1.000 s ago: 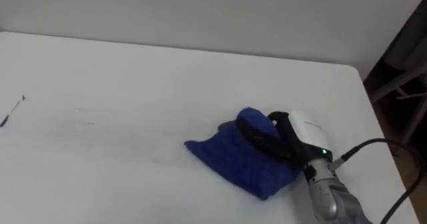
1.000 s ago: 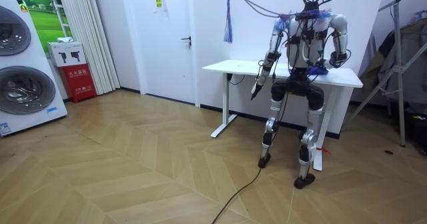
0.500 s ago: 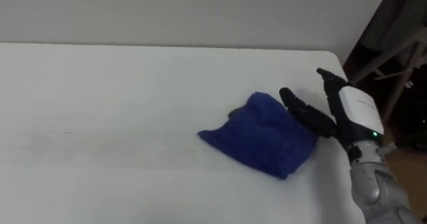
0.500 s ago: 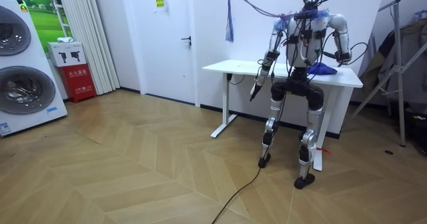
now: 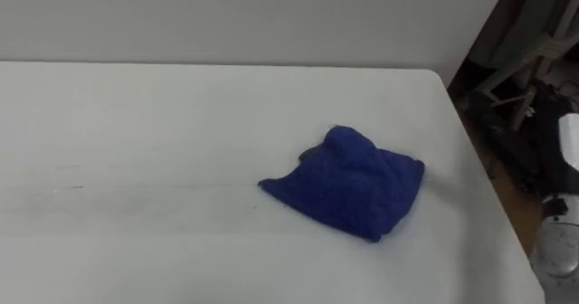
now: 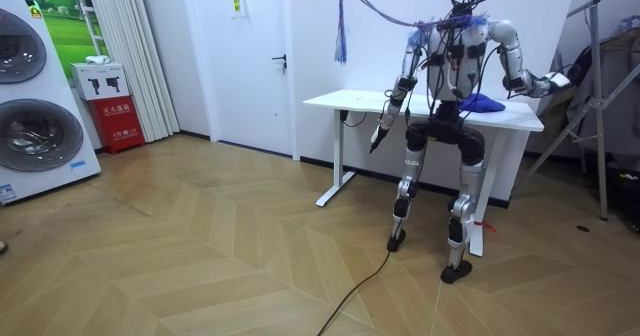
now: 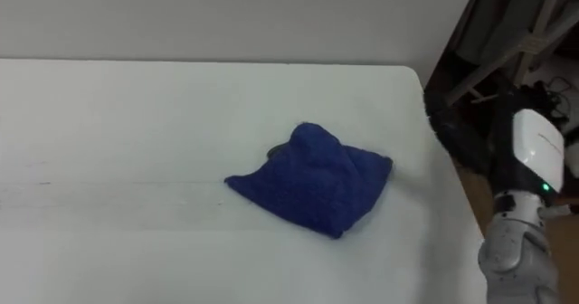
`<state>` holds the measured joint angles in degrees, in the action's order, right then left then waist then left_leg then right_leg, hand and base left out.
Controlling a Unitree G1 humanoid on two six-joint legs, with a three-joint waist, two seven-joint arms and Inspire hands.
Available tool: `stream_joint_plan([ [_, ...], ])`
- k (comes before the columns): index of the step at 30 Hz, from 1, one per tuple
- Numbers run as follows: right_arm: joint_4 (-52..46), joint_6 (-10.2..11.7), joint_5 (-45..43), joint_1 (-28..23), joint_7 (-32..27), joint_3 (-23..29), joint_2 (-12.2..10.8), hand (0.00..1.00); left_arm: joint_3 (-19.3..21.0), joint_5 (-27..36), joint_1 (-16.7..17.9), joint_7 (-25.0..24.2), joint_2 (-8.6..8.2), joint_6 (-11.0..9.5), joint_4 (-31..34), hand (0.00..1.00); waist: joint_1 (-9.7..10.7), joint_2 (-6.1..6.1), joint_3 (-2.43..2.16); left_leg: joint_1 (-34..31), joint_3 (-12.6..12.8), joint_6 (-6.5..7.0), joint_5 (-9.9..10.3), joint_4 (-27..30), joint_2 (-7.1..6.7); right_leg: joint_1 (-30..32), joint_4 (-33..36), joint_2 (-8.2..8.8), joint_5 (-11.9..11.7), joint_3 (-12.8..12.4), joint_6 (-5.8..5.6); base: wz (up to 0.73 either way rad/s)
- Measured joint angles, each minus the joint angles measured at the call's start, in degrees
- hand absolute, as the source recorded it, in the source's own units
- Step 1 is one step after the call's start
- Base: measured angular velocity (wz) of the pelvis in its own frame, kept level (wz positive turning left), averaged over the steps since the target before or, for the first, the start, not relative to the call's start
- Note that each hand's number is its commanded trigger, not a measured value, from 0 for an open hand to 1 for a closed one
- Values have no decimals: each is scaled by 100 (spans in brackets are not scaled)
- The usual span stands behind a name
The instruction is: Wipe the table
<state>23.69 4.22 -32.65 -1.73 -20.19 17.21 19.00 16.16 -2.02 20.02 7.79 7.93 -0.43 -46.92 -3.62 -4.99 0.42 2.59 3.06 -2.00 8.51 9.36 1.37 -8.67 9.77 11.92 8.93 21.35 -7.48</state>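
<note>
1. One blue cloth (image 5: 348, 194) is pictured lying crumpled on the white surface (image 5: 136, 123), near its right end and a little way in from the edge; it is held by neither hand.
2. The right hand (image 7: 536, 152) is seen off the surface, out beyond its right edge and well apart from the cloth. It is open.
3. The left hand (image 6: 378, 136) is shown hanging low at the robot's side, by the other end of the surface. It is open too.
4. The step in hand is judged to be the drawing away of the right hand from the cloth, which has been let go.
5. The cloth would best be approached from above and pressed flat under the palm, not pinched at the raised fold, so that a broad patch is kept against the surface.
6. A faint grey streak (image 5: 136, 192) is visible to the left of the cloth; strokes are best run that way, long and overlapping.
7. Care is called for near the right edge, where the cloth could be pushed off.
</note>
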Motion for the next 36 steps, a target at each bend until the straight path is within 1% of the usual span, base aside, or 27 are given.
stream_joint_plan([
  [1,217,-61,218,1,-87,119,63,0,105,13,1,0,2,11,0,0,27,-2,0,-10,0,1,2,8,-1,5,-1,1,0,0,0,0],
  [3,539,-140,514,-1,-217,282,116,0,260,18,31,11,20,38,0,0,43,-34,1,-8,0,3,3,17,-1,-4,0,0,0,1,-1,0],
  [7,1374,-217,1259,-14,-362,558,210,0,443,8,72,10,43,55,2,0,185,-99,-39,10,12,17,21,35,-3,-16,29,5,0,-5,0,0],
  [9,1715,-230,1497,-67,-362,685,215,0,512,-16,52,10,45,54,2,0,203,-113,-45,10,14,18,25,37,-3,-5,28,5,0,-9,0,-2],
  [11,2056,-232,1797,-90,-362,835,216,0,573,-14,2,10,47,54,0,0,249,-108,-47,34,25,18,25,42,-3,0,27,5,0,-22,0,-4],
  [13,2600,-236,2111,-145,-403,1005,234,0,623,-24,-14,4,47,53,-4,0,259,-86,-49,52,59,18,25,36,0,-5,6,4,0,-45,0,-8],
  [15,3009,-235,2355,-157,-402,1118,237,0,631,-39,-23,-1,48,53,-31,0,286,-78,-41,54,110,17,32,36,3,-11,-6,5,0,-74,0,-11],
  [17,3400,-237,2572,-182,-393,1126,240,0,634,-43,3,-8,62,50,-53,0,335,-70,-45,56,110,14,55,63,5,-29,-2,4,0,-74,0,-4],
  [19,3891,-252,2811,-309,-265,1118,246,0,633,-46,-45,-63,82,39,-185,0,345,-35,-49,49,126,20,118,123,14,-38,9,4,0,-92,0,-5],
  [20,4024,-281,2825,-347,-214,1117,246,0,633,-48,-44,-77,82,38,-201,0,345,-34,-49,46,127,21,131,139,15,-32,9,4,0,-93,0,0],
  [22,4474,-430,2846,-471,-2,1118,252,0,632,-92,-21,-82,87,52,-262,0,363,-40,-48,-22,129,26,186,248,18,-27,9,4,0,-105,-1,0],
  [23,4573,-452,2866,-504,47,1118,252,0,627,-92,-21,-82,86,61,-262,0,368,-43,-49,-37,128,29,204,276,19,-24,9,4,0,-104,-1,0],
  [25,4847,-592,2947,-689,250,1078,247,0,625,-90,-19,-81,85,132,-260,0,354,-34,-43,-60,116,33,295,415,29,-35,9,-1,1,-89,-2,0],
  [26,5021,-688,2956,-740,342,970,238,0,615,-90,-24,-81,86,167,-282,0,348,-23,-50,-58,117,31,318,432,29,-47,10,-2,0,-87,-5,0],
  [27,5058,-748,2952,-772,402,905,214,0,615,-90,-22,-81,89,168,-318,0,345,-43,-63,-57,116,34,320,431,29,-55,19,-1,-1,-87,-6,0],
  [28,5061,-841,2956,-846,492,781,132,0,612,-90,-52,-80,100,180,-454,0,325,-25,-56,-57,126,37,318,431,35,-67,44,-1,-1,-87,-5,-4],
  [29,5063,-902,2986,-902,549,630,40,0,573,-88,-38,-79,97,199,-491,0,329,7,-74,-43,138,37,325,448,40,-75,54,-1,-1,-86,-5,-3],
  [30,5063,-918,2997,-932,579,603,-15,0,541,-85,-33,-79,92,210,-503,0,330,37,-83,-40,137,40,332,462,43,-86,62,-1,-1,-75,-5,0],
  [31,5063,-933,3002,-984,615,581,-132,0,498,-81,-40,-75,81,212,-569,0,323,44,-77,-40,131,44,353,488,44,-93,76,-1,-1,-70,-5,0],
  [32,5063,-938,3001,-990,619,515,-194,0,478,-87,-47,-71,81,216,-625,0,323,75,-85,-40,131,44,363,497,45,-97,75,-1,-1,-71,-5,0],
  [34,5060,-972,2976,-989,674,54,-452,0,268,-107,-51,-57,67,247,-686,0,302,131,-80,-39,145,21,409,524,55,-82,79,-2,-1,-74,-6,-5],
  [35,5056,-1001,2965,-980,692,-48,-506,0,222,-131,-51,-57,52,250,-708,0,292,137,-72,-40,145,22,414,529,55,-79,83,-2,-1,-71,-6,0],
  [36,5045,-1028,2900,-947,739,-197,-599,0,97,-177,-60,-56,26,262,-716,0,273,193,-67,-41,143,24,425,538,55,-61,95,-1,-1,-63,-6,0],
])
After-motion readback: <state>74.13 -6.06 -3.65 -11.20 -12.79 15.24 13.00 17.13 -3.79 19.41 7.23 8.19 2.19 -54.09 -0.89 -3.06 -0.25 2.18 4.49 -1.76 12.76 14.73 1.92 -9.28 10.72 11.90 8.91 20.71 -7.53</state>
